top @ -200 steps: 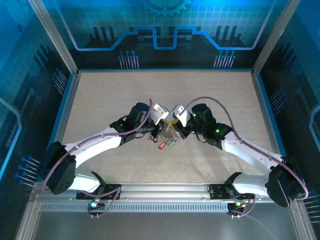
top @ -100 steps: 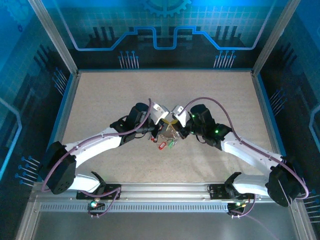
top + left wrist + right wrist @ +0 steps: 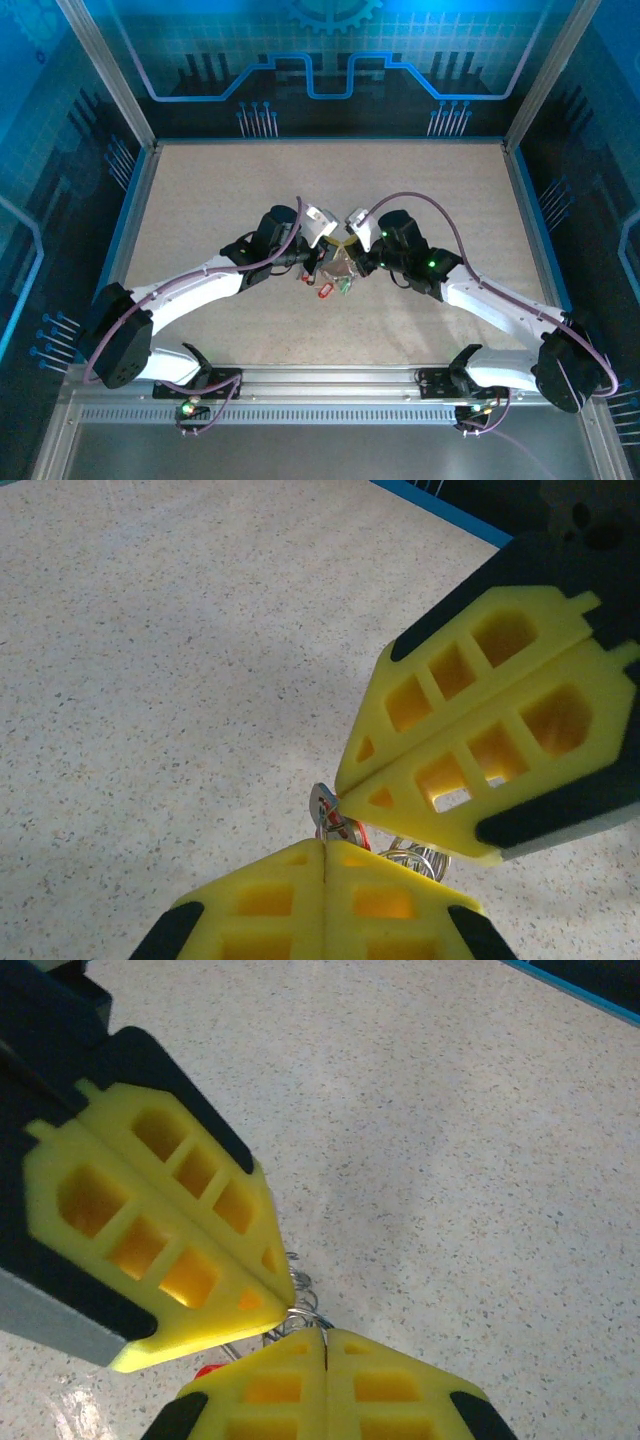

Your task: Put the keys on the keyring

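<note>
Keys (image 3: 323, 291), red and green, bunched just beside keyring (image 3: 415, 858); bare speckled table (image 3: 250, 180) around. Left claw (image 3: 325, 852) and right claw (image 3: 325, 1345) pinched shut, tips meeting at keyring, hiding what each holds.

A speckled beige tabletop (image 3: 250, 180) edged by a blue border strip (image 3: 325, 141) sits inside an aluminium frame (image 3: 105, 75), with a blue circuit-patterned back panel (image 3: 330, 50) behind and a slotted metal rail (image 3: 330, 411) in front.
</note>
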You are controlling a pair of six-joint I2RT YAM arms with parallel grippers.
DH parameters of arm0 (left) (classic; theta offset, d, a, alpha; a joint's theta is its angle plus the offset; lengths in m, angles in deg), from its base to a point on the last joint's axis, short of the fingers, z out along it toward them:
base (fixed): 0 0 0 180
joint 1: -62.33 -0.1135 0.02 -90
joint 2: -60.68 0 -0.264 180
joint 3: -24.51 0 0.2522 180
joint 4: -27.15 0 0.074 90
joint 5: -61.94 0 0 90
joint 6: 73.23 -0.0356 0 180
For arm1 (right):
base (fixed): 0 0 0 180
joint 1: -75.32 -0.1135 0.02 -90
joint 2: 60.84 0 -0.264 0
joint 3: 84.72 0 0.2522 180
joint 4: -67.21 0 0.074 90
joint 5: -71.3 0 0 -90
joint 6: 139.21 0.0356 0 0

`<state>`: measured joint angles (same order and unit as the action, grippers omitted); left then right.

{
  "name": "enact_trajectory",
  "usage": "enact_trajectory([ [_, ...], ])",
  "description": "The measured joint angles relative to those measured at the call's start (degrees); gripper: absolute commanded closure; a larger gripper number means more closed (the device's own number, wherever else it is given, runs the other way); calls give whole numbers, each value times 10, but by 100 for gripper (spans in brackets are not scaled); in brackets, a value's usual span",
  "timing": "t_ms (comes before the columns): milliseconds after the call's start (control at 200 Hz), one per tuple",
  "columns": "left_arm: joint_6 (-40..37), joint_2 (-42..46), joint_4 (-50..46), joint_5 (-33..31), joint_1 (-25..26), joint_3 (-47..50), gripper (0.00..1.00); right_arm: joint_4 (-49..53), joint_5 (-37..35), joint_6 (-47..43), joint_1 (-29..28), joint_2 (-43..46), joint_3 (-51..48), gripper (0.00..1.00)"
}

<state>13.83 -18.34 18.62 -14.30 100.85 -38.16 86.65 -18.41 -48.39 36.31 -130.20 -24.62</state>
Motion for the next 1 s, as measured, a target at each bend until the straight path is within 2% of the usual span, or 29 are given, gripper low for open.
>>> enact_trajectory([
  [240,-2,0,9,1,0,5,100,21,-18,40,2,-4,18,100],
  [355,-4,0,11,6,3,9,100,23,-29,55,20,-4,21,100],
  [695,-9,0,11,6,5,12,100,35,-17,74,51,-10,20,100],
  [820,-19,-1,11,3,5,12,76,35,-12,78,80,-9,15,100],
  [945,-32,-13,9,6,5,11,67,47,-17,93,116,-7,14,100],
  [1001,-34,-22,3,6,5,9,57,58,-24,113,139,-6,14,100],
])
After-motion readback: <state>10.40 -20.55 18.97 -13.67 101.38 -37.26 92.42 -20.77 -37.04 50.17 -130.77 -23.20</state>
